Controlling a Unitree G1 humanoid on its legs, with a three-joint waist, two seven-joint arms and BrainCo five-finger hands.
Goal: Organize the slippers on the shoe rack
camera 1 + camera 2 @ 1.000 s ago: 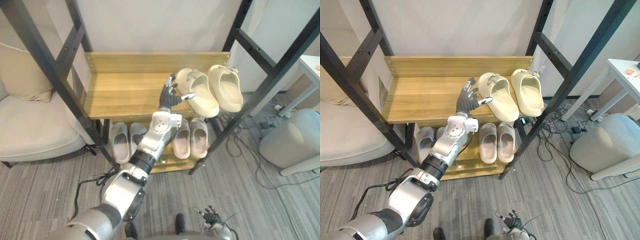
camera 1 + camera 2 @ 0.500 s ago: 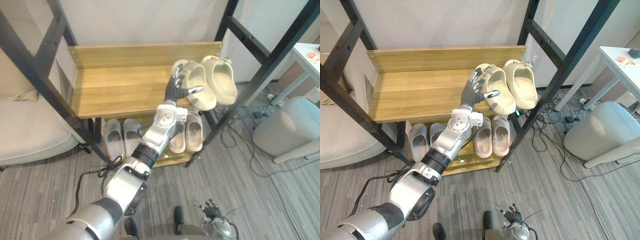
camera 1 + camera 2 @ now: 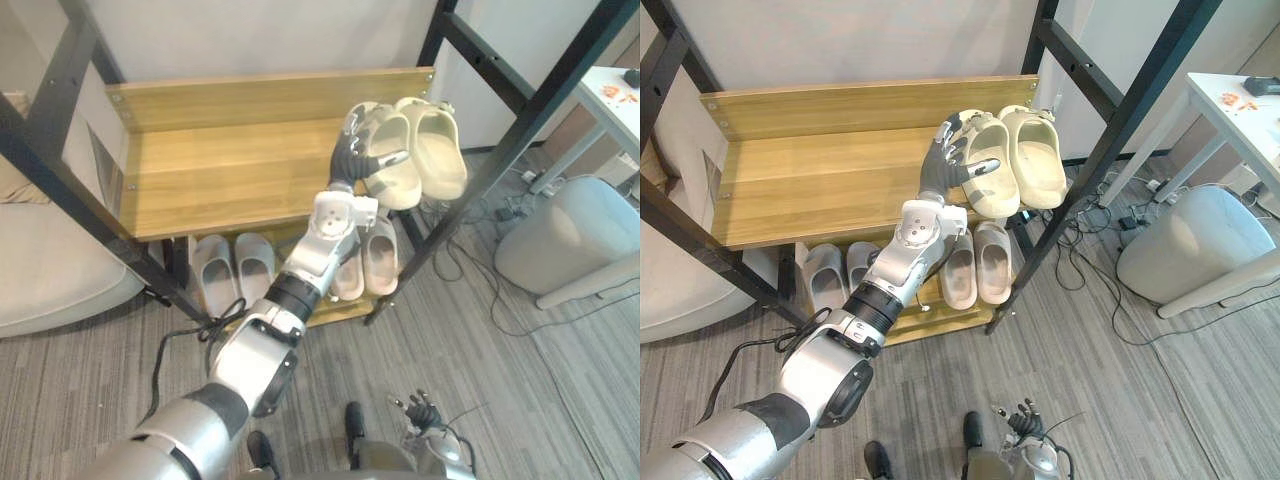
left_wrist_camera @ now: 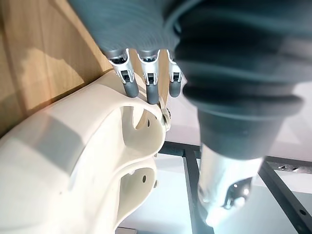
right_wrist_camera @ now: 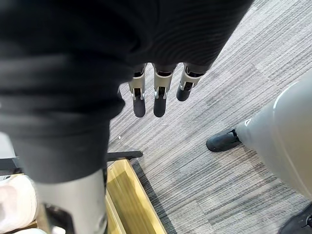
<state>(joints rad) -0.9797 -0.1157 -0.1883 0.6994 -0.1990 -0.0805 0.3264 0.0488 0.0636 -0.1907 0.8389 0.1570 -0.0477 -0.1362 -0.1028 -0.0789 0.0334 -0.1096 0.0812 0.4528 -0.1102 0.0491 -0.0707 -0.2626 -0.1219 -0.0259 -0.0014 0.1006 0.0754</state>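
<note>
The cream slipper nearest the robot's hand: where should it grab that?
Probably by the arched upper of the cream slipper, from the left, where the open left hand is: its open heel end faces the robot, so a thumb could slip under the arch, fingers over.

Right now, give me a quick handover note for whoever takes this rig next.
Left hand: open, straight fingers against the left cream slipper on the top shelf.
Right hand: open, hanging low over the floor.
Right cream slipper lies beside the left one at the shelf's right end; grey pair and beige pair sit underneath.
Done: all pairs racked. Left: probably square up the cream pair, then pull back.
</note>
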